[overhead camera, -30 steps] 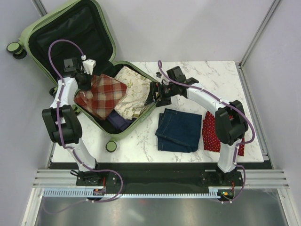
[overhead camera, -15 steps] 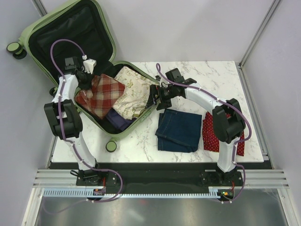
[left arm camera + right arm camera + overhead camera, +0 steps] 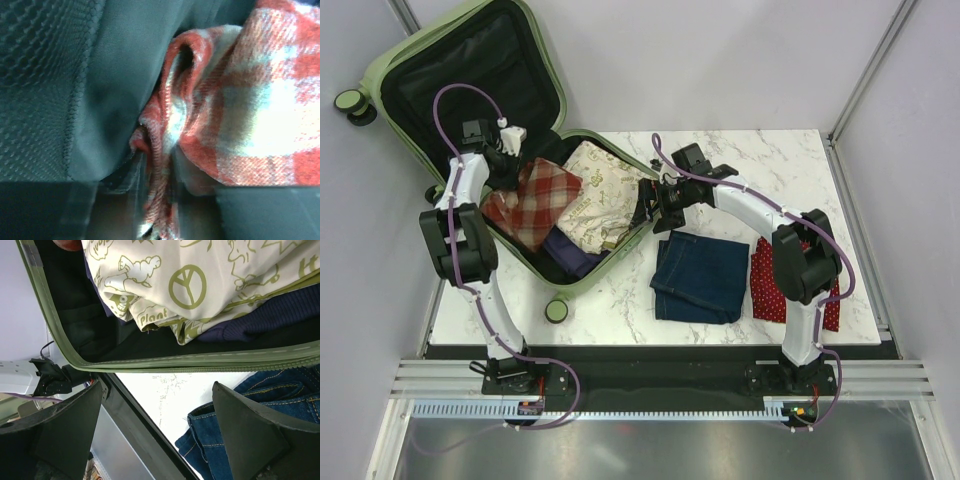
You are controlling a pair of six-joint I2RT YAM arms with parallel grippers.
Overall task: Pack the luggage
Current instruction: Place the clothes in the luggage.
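"Plant" reads in green on the cream printed cloth [image 3: 210, 280] inside the open luggage [image 3: 175, 362], just ahead of the right gripper's [image 3: 157, 387] wide-spread, empty fingers. The left gripper [image 3: 498, 160] is at the plaid cloth [image 3: 250, 110]. Its fingers are blurred, so its grip is unclear.

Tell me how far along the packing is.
Done: plaid cloth, cream printed garment and a navy item lie in the open luggage. In hand: left gripper is at the plaid cloth's back corner, grip unclear; right gripper hangs open at the luggage's rim. Left: jeans and red dotted cloth on the table, then closing up.
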